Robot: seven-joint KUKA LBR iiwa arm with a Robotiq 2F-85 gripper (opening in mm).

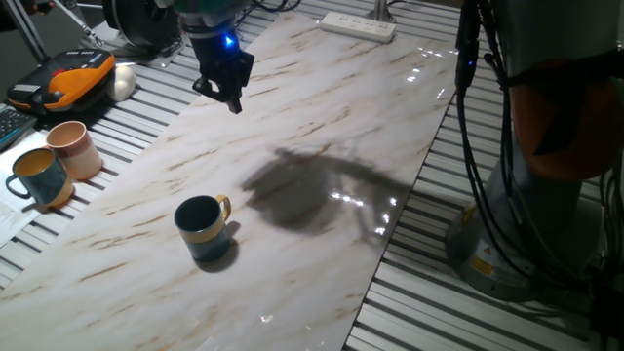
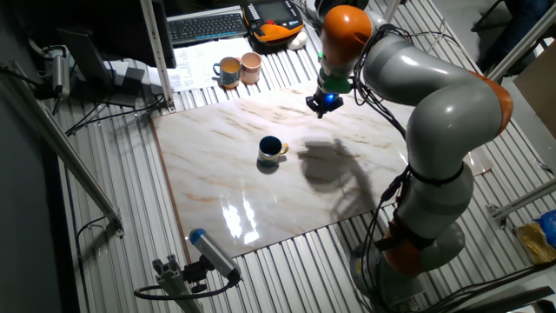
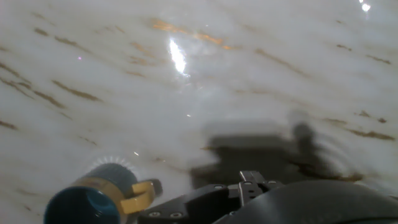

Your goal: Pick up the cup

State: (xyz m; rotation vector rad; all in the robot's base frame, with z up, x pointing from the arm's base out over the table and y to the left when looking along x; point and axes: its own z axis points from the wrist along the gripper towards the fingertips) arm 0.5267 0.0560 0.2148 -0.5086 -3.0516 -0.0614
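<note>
The cup is dark teal-blue with a yellow-tan band and a yellow handle. It stands upright on the marble slab near the slab's front left part. The other fixed view shows the cup mid-slab. In the hand view the cup sits at the bottom left, its handle pointing right. My gripper hangs above the slab, well behind the cup and apart from it. Its fingers come together at one tip and hold nothing. The same gripper appears right of the cup, and in the hand view the gripper shows at the bottom edge.
A pale pink cup and a lighter teal mug stand off the slab at the left. An orange-black device lies behind them. A power strip lies at the slab's far end. The robot base and cables stand at the right.
</note>
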